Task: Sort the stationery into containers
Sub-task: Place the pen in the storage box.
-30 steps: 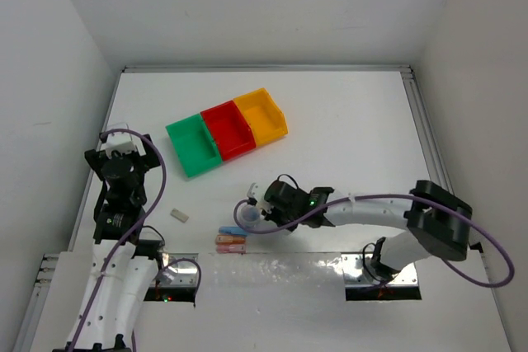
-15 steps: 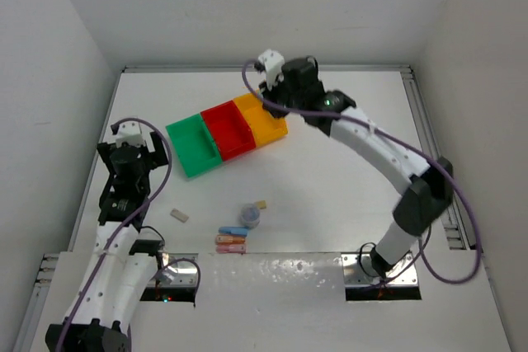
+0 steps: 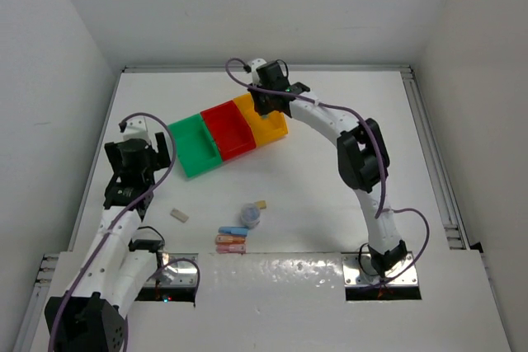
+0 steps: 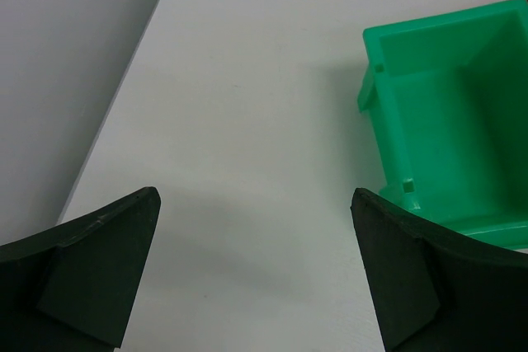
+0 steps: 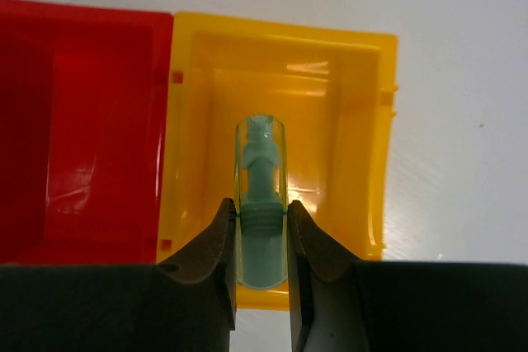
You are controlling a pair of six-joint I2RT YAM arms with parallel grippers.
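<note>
My right claw [image 5: 260, 210] is clamped on the pale green stick [image 5: 261, 162], which hangs over the yellow bin [image 5: 363, 121] straight ahead. Letting go while tilted could bounce it into the red bin [image 5: 82, 121], left of the claw.

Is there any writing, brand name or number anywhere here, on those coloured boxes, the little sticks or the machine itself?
No readable text in any view.
The green plastic bin, red plastic bin and yellow-orange plastic bin show bare walls.
The pale green translucent stick carries no visible label.
The small sticks and beige block on the white table are too small to tell.
</note>
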